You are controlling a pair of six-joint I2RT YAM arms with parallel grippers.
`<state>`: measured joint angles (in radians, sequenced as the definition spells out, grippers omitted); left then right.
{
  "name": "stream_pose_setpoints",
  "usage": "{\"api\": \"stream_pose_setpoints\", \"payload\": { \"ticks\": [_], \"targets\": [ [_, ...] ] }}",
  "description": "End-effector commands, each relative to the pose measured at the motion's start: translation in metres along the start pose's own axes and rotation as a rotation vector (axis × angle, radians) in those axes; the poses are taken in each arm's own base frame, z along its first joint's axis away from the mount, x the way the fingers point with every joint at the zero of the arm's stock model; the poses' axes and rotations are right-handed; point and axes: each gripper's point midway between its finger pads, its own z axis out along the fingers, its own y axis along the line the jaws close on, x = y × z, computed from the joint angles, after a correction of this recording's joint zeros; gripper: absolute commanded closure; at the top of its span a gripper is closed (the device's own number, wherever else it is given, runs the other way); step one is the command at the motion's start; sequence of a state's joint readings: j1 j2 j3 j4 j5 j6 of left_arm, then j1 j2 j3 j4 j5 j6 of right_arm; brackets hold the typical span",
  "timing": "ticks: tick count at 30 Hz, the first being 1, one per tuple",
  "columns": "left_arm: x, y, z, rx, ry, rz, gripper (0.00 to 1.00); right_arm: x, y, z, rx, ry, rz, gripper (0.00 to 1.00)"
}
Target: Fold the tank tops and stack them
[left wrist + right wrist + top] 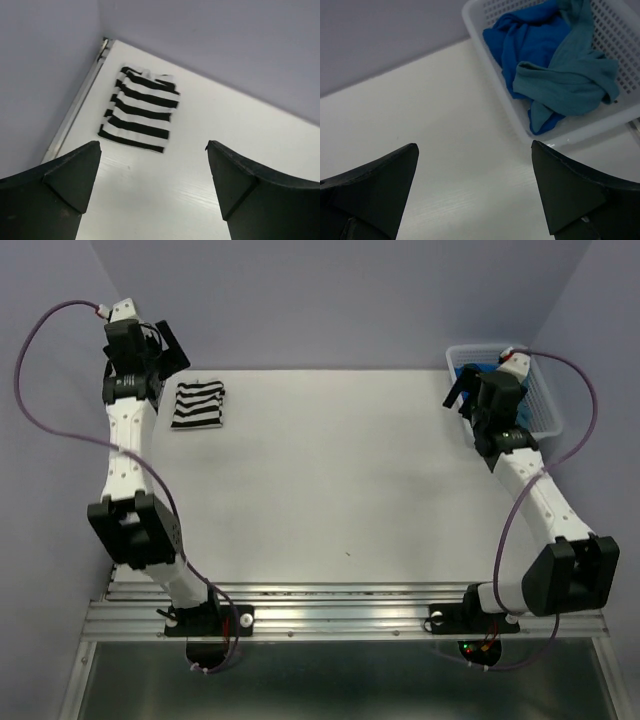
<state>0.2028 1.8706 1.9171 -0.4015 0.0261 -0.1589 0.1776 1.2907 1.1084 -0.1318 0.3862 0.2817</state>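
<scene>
Striped tank top (198, 405) lies folded at 10 o'clock on surface (350, 490). Teal top (570, 80) and royal blue top (530, 40) are tangled in basket (590, 127) at 2 o'clock. Left claw (152, 165) and right claw (472, 150) are wide open, empty. Risk: tangle means one pick drags both out.

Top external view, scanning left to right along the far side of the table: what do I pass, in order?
left gripper → striped tank top → white basket. The right gripper overlaps the basket, so it is left out.
</scene>
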Motion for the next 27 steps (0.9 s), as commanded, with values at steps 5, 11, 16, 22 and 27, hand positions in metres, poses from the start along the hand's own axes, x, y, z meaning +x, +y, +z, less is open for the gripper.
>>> {"api": "stream_pose_setpoints", "payload": {
  "ticks": [5, 11, 16, 22, 27],
  "targets": [
    [0.060, -0.127, -0.151, 0.442, -0.214, -0.164, 0.01, -0.019, -0.068, 0.090, 0.194, 0.124, 0.070, 0.00],
    [0.123, -0.143, -0.165, 0.569, -0.131, -0.141, 0.01, -0.013, -0.089, 0.147, 0.246, 0.157, 0.097, 0.00],
    [0.145, -0.151, -0.161, 0.582, -0.068, -0.099, 0.01, -0.007, -0.097, 0.194, 0.306, 0.147, 0.133, 0.00],
    [0.153, -0.143, -0.155, 0.537, -0.060, -0.072, 0.01, 0.016, -0.117, 0.224, 0.398, 0.183, 0.118, 0.00],
    [0.161, -0.133, -0.147, 0.483, -0.046, -0.074, 0.01, 0.039, -0.128, 0.232, 0.456, 0.213, 0.115, 0.00]
  ]
}}
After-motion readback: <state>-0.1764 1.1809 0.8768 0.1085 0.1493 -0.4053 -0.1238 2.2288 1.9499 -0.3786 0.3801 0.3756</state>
